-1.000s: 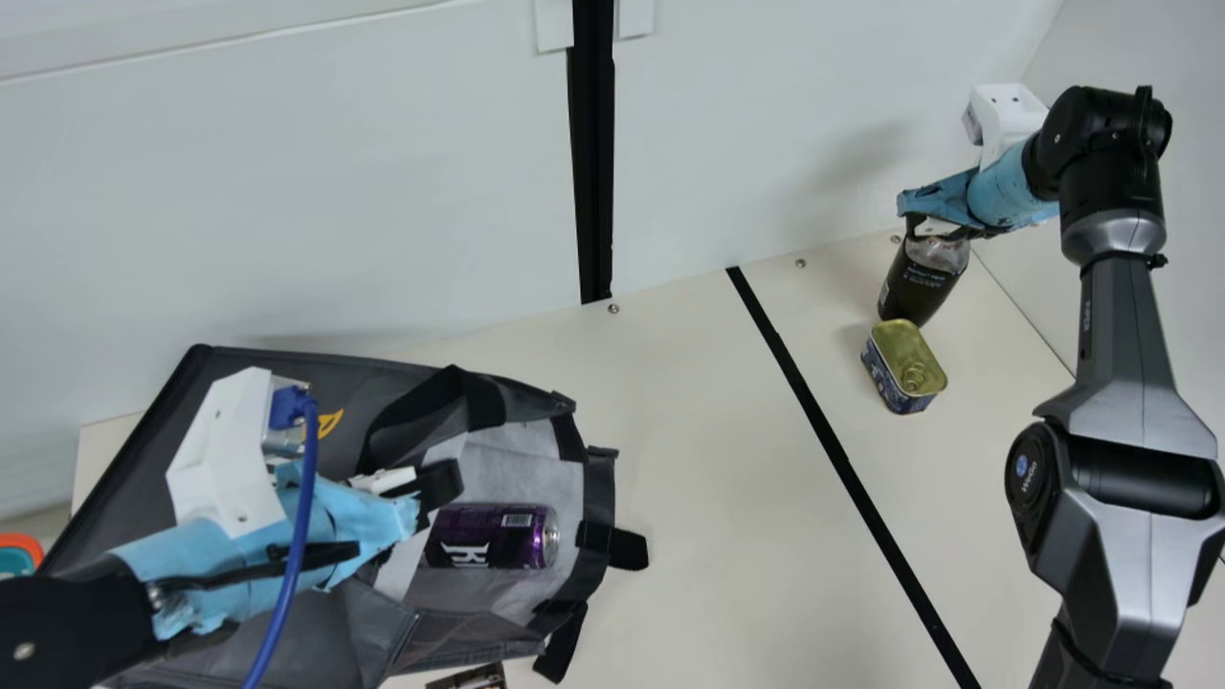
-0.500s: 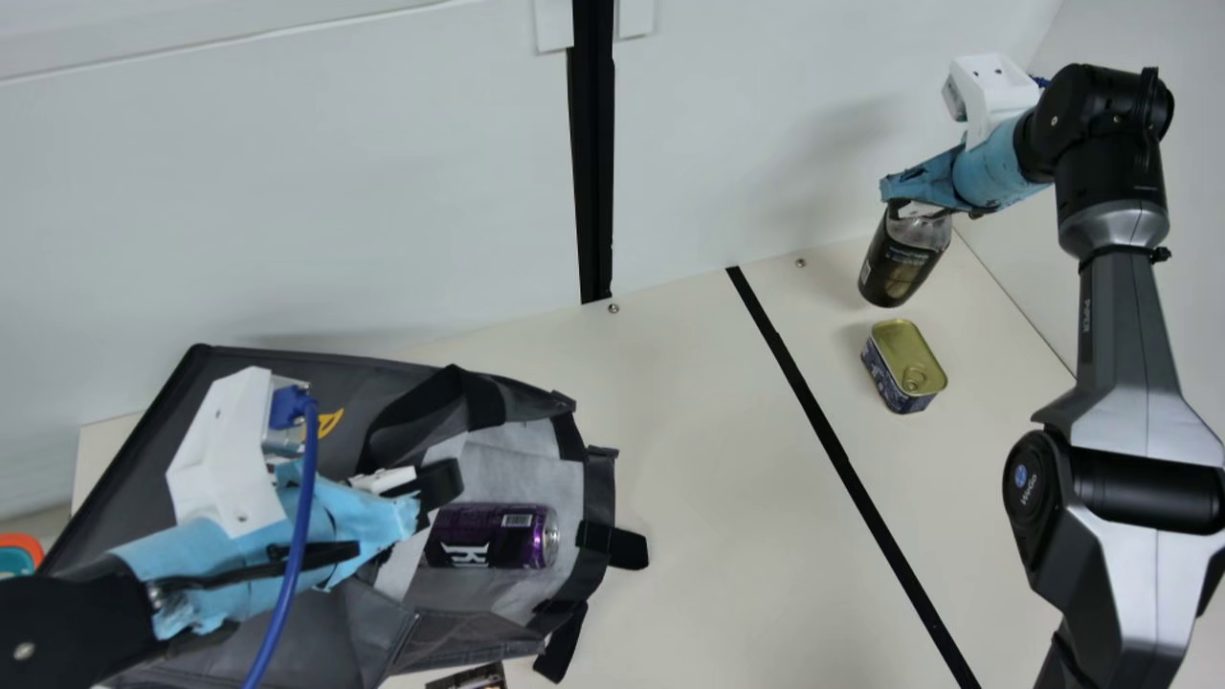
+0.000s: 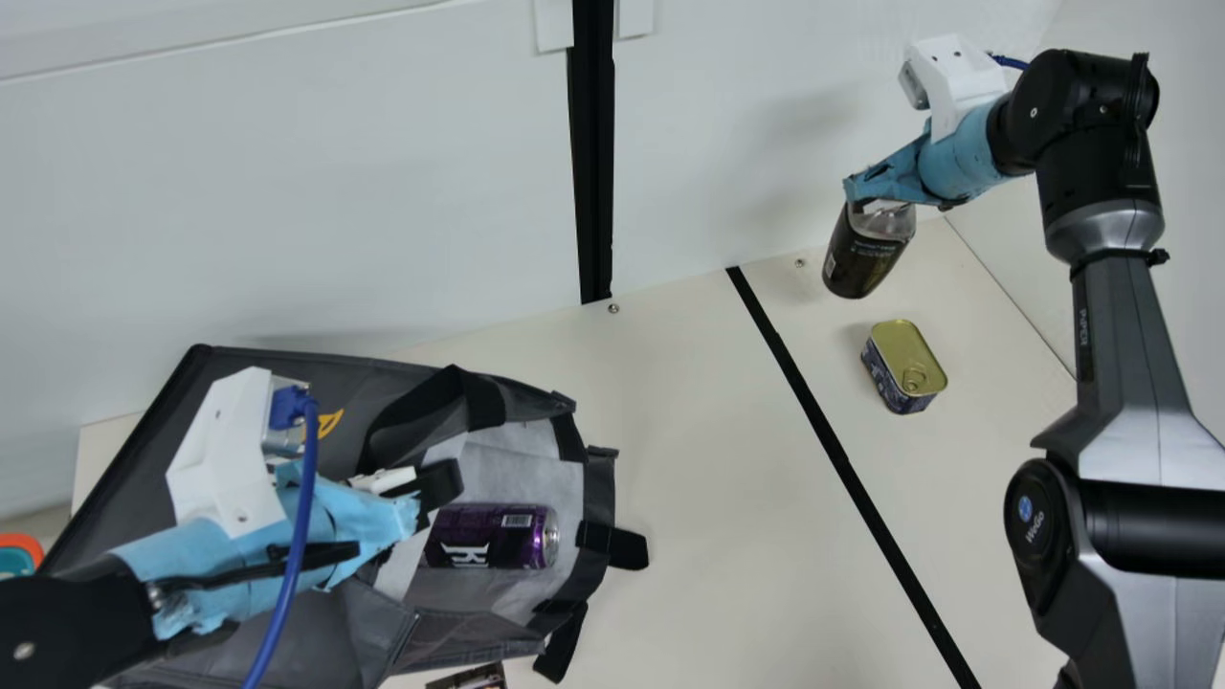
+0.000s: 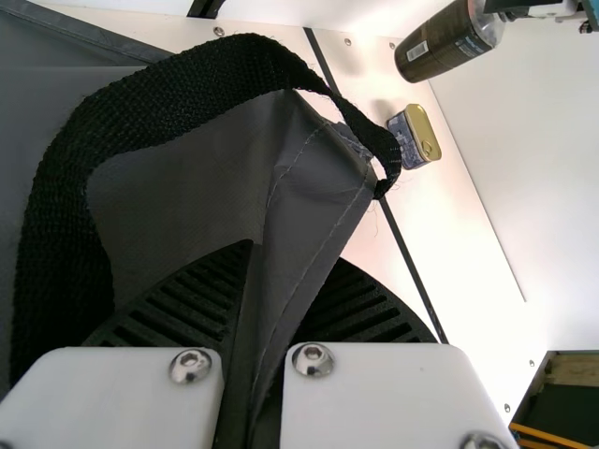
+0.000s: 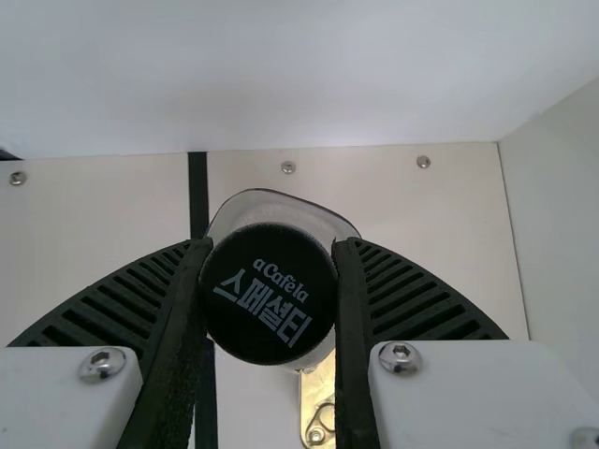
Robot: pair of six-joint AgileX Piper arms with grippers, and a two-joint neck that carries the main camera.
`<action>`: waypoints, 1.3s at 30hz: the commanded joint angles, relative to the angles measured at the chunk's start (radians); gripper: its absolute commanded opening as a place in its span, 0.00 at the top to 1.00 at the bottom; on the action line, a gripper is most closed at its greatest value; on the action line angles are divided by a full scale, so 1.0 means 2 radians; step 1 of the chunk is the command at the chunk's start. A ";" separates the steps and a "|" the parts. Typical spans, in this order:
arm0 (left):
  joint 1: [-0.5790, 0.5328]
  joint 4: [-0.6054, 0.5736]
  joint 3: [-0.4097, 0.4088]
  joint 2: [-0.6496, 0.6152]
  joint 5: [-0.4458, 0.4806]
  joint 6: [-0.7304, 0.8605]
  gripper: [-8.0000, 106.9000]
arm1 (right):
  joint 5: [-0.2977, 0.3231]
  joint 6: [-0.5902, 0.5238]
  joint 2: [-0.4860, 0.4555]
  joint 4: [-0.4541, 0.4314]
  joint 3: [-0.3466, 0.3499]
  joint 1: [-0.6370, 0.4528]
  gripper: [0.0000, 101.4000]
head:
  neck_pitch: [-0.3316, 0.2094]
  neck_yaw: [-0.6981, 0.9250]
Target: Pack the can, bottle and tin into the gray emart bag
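A dark-labelled plastic bottle with a round black cap hangs tilted, apparently above the cream counter; the right tool pinches it by the cap. Since so smooth and small a part seems to bear the whole weight, the bottle may swing or slip during transfer. The short rectangular tin, gold-lidded and blue-sided, stands nearby on the counter; a low path could knock it over. Farther off, the left tool pinches a fold of the gray fabric emart bag. Should that fold slide free, the limp mouth might sag and catch the bottle's base. The purple metal can lies sideways inside, near the opening, where a careless entry could strike or jam against it.
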 commanded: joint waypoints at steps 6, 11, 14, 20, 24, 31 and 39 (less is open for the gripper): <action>0.000 0.000 0.000 0.000 0.000 0.000 0.84 | -0.016 -0.009 -0.037 -0.005 0.052 0.014 1.00 | -0.011 0.000; 0.000 0.000 0.000 0.000 0.000 0.000 0.84 | -0.028 -0.013 -0.065 -0.007 0.091 0.024 1.00 | -0.011 0.000; 0.000 0.000 0.000 0.000 0.000 0.000 0.84 | -0.033 -0.017 -0.080 -0.007 0.111 0.030 1.00 | -0.011 0.000; 0.000 0.000 0.000 0.000 0.000 0.000 0.84 | -0.041 -0.026 -0.112 -0.006 0.153 0.041 1.00 | -0.011 0.000; 0.000 0.000 0.000 0.000 0.000 0.000 0.84 | -0.045 -0.031 -0.132 -0.005 0.180 0.049 1.00 | -0.011 0.000; 0.000 0.000 0.000 0.000 0.000 0.000 0.84 | -0.053 -0.036 -0.168 -0.004 0.227 0.064 1.00 | -0.011 0.000; 0.000 0.000 0.000 0.000 0.000 0.000 0.84 | -0.055 -0.041 -0.206 -0.005 0.273 0.082 1.00 | -0.011 0.000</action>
